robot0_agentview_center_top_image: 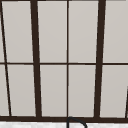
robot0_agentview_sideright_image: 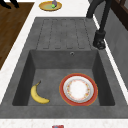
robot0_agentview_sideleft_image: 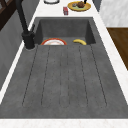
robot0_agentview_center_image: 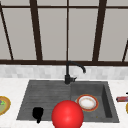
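One black hand [robot0_agentview_center_image: 37, 113] hovering at the sink's [robot0_agentview_center_image: 30, 100] front edge.
Its fingers are too indistinct to tell whether spread or curled; a red ball [robot0_agentview_center_image: 67, 114] is floating close to the front camera.

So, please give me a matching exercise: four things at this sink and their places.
1 curved yellow banana
2 round white plate, red rim
3 tall black metal faucet
4 round yellow plate with food

a on the white counter
b grey basin, window side
c rim by the window
d basin, room side

Pairs: 1-d, 2-b, 3-c, 4-a
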Motion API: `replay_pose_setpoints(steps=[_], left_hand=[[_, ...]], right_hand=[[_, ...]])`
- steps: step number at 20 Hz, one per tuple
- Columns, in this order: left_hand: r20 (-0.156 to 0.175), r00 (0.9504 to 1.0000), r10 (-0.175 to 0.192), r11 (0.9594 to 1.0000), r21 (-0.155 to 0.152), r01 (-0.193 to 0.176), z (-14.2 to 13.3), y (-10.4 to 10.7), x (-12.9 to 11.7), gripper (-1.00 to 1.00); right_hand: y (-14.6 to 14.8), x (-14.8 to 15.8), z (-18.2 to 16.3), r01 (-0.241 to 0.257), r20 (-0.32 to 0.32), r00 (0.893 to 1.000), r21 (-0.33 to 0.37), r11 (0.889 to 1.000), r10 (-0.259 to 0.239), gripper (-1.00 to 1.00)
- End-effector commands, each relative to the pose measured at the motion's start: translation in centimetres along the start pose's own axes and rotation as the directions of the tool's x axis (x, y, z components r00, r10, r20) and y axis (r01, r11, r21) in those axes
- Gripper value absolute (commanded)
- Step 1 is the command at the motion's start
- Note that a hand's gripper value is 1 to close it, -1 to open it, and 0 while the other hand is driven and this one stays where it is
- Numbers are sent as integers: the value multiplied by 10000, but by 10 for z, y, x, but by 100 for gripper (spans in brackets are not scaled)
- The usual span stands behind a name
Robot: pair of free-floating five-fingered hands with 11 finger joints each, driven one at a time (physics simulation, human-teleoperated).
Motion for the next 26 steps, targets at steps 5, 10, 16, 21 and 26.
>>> replay_pose_setpoints(steps=[5, 10, 16, 21, 26], left_hand=[[0, 10000, 0, 10000, 0, 0, 0, 0, 0, 0], [0, 10000, 0, 10000, 0, 0, 0, 0, 0, 0], [0, 10000, 0, 10000, 0, 0, 0, 0, 0, 0], [0, 10000, 0, 10000, 0, 0, 0, 0, 0, 0], [0, 10000, 0, 10000, 0, 0, 0, 0, 0, 0]], right_hand=[[7, 15, 7, 108, 524, 9986, -29, 9999, -106, -100], [25, 61, 17, 343, 281, 9990, -110, 9993, -340, -100], [44, 100, 17, 434, 248, 9988, -73, 9990, -432, -100], [67, 134, 8, 483, 239, 9986, -25, 9988, -482, -100], [86, 171, 2, 462, 302, 9985, -169, 9988, -457, -100]])
